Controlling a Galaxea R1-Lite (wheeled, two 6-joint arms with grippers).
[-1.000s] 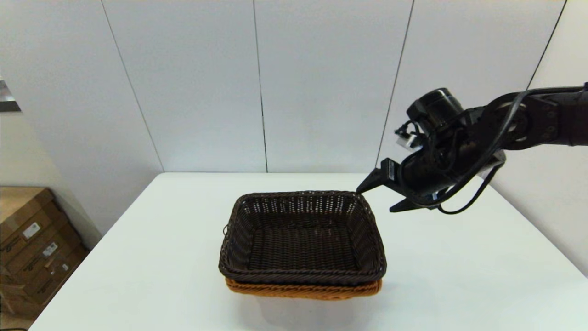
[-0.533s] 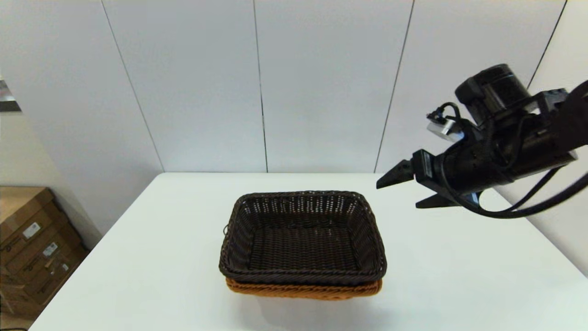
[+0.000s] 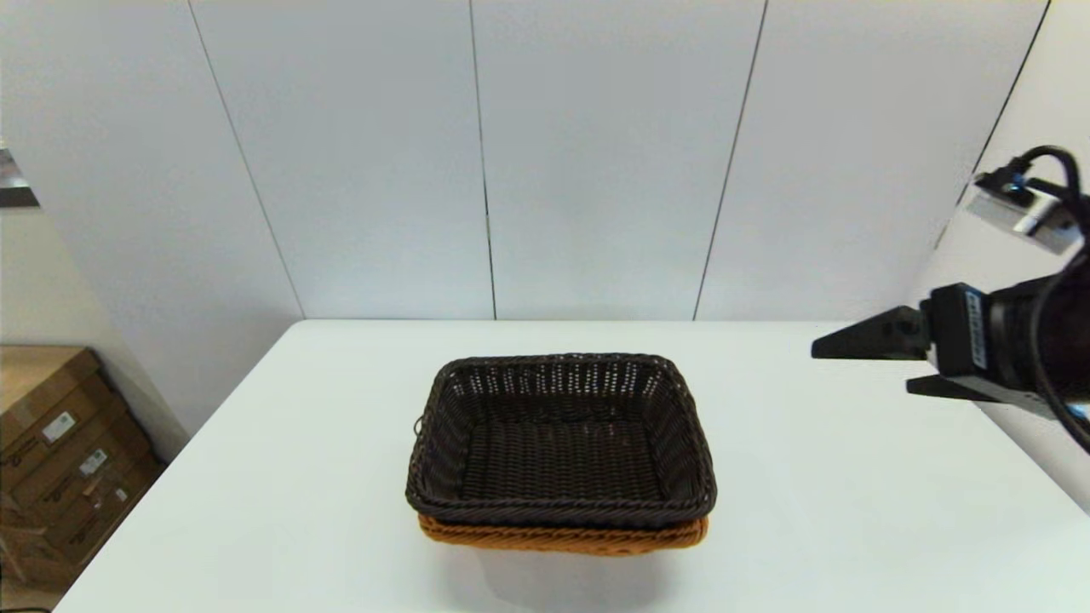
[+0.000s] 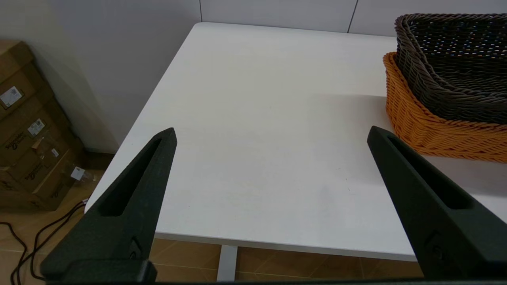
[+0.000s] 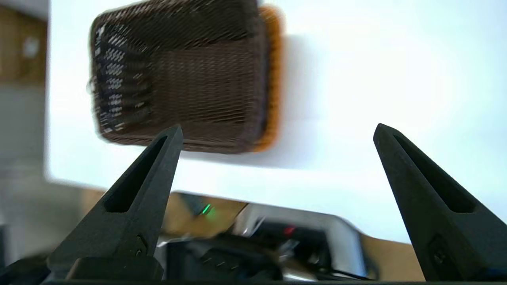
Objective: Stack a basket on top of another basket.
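Head view, step: stacking looks done; the dark basket (image 3: 562, 443) sits nested in the orange-tan basket (image 3: 562, 536) at mid-table, only an orange strip showing under its near rim.
Head view, right gripper (image 3: 860, 366): at 3 o'clock of the stack, well apart, raised above the white table (image 3: 851, 511), fingers spread, holding nothing.
Head view, next move: judged, only clearing the arm and parking it; nothing left to grasp.
Left wrist view, left gripper (image 4: 271, 134): parked off the table's edge at about 8 o'clock of the stack, fingers wide apart, empty; cardboard boxes (image 4: 27, 130) on the floor.
Left wrist view, materials: both baskets are rectangular wicker with braided rims; dark sides flared, open-weave; orange weave tight, ribbed.
Right wrist view: fingers apart beside the stack; dark floor flat, close-woven.
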